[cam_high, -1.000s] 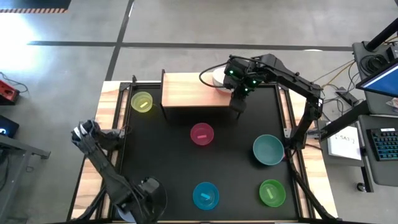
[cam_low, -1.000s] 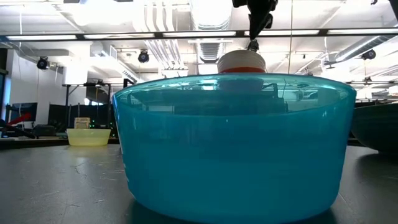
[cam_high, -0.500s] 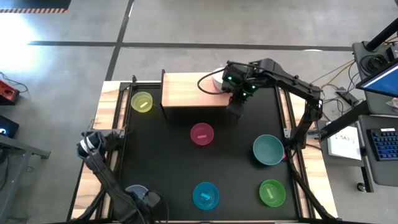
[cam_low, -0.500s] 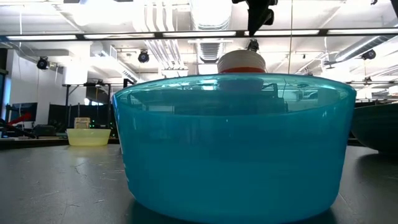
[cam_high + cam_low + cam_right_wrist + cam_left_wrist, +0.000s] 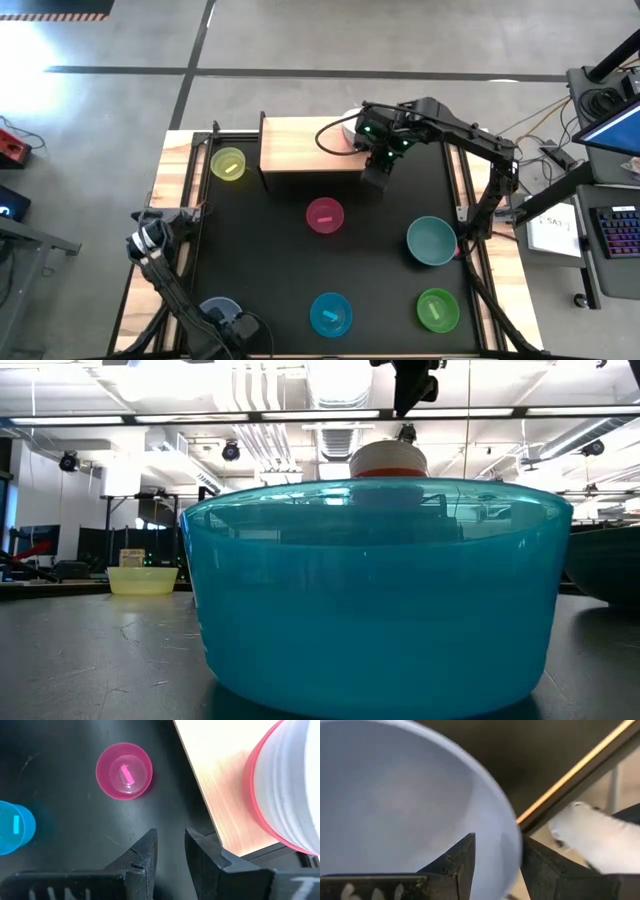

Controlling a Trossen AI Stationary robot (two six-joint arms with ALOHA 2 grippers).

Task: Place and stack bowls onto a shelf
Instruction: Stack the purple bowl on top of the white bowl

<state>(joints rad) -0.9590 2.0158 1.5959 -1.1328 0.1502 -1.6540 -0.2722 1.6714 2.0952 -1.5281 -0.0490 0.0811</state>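
Left gripper (image 5: 497,865): fingers open around the lavender bowl's rim, at the table's near left corner. Right gripper (image 5: 170,850): fingers released and empty, beside the shelf (image 5: 305,148), which carries white-in-red bowls (image 5: 290,785). Bowls likely light, stiff, slippery; best pinched at the rim.

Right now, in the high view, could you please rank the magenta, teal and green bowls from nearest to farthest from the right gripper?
From the right gripper:
1. Magenta plastic bowl, mid-table, just past the shelf's front.
2. Teal plastic bowl, right side.
3. Green plastic bowl, near right corner.
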